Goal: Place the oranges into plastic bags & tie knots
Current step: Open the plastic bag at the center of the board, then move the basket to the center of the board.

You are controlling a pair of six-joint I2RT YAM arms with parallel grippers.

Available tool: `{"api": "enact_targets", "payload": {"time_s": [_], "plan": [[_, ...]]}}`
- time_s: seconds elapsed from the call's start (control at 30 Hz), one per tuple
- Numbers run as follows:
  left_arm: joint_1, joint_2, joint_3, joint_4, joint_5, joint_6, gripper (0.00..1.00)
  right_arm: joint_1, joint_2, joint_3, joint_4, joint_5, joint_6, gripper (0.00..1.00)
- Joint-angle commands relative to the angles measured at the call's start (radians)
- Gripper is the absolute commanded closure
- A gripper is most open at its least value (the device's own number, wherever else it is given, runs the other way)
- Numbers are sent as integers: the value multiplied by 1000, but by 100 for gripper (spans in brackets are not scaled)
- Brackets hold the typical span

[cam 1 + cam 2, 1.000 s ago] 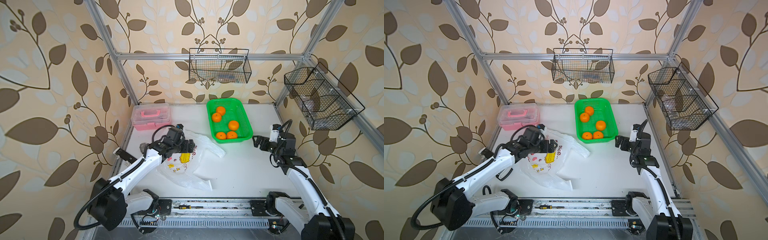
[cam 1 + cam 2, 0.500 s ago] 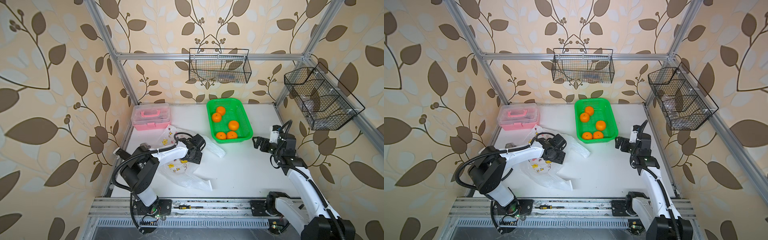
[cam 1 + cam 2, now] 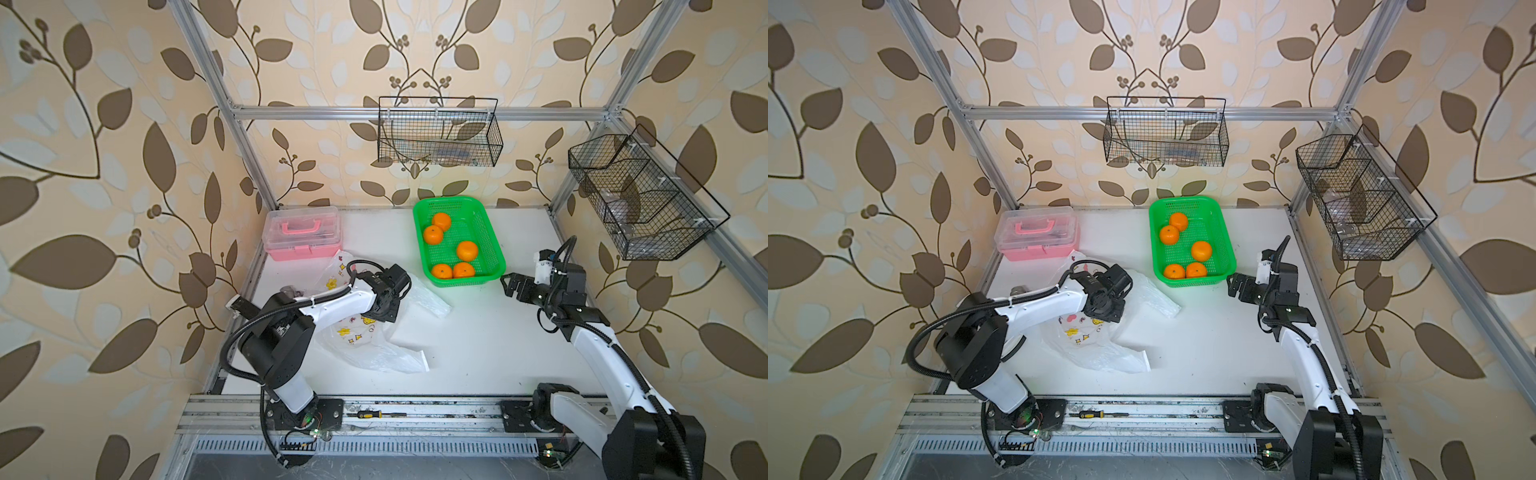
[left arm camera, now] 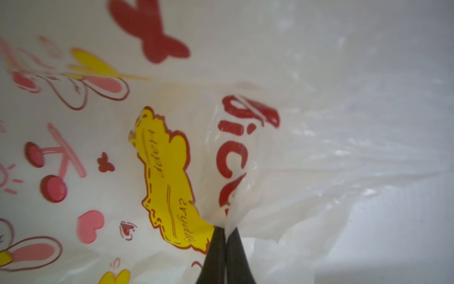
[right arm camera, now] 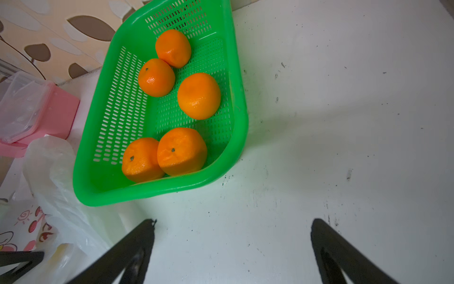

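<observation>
Several oranges (image 3: 467, 251) lie in the green mesh basket (image 3: 465, 284) at the back of the table; the right wrist view shows these oranges (image 5: 198, 96) close up. The plastic bag (image 3: 374, 353), thin, white and printed with cartoons, lies crumpled at the left centre. My left gripper (image 4: 226, 231) points down onto the bag and is shut on a raised fold of the plastic bag (image 4: 235, 196) beside its yellow patch. In a top view the left gripper (image 3: 384, 316) sits over the bag's middle. My right gripper (image 5: 232, 221) is open and empty, just right of the basket's front corner.
A pink clear-lidded box (image 3: 303, 232) stands at the back left. Black wire baskets hang on the back wall (image 3: 436, 133) and the right wall (image 3: 640, 195). A screwdriver (image 3: 370, 414) lies on the front rail. Bare white table (image 3: 478, 340) lies between the arms.
My left arm swung its gripper rightward and down over the bag, and the jaws went from open to shut on a fold of plastic. The right arm moved slightly.
</observation>
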Motion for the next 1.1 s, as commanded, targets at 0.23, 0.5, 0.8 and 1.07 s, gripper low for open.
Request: {"api": "enact_targets", "payload": {"time_s": [0.23,0.5,0.8,1.07], "plan": [[18,-241,179,-200,-21,43,99,40,264,211,39,-13,-14,0],[52,-299,195,-187,26,32,100,40,446,289,-48,13,-43,13],[152,-303,251,-182,106,-26,100,-52,414,212,-132,11,-48,41],[180,-261,324,-200,152,-18,100,-182,99,25,-202,142,-6,41]]}}
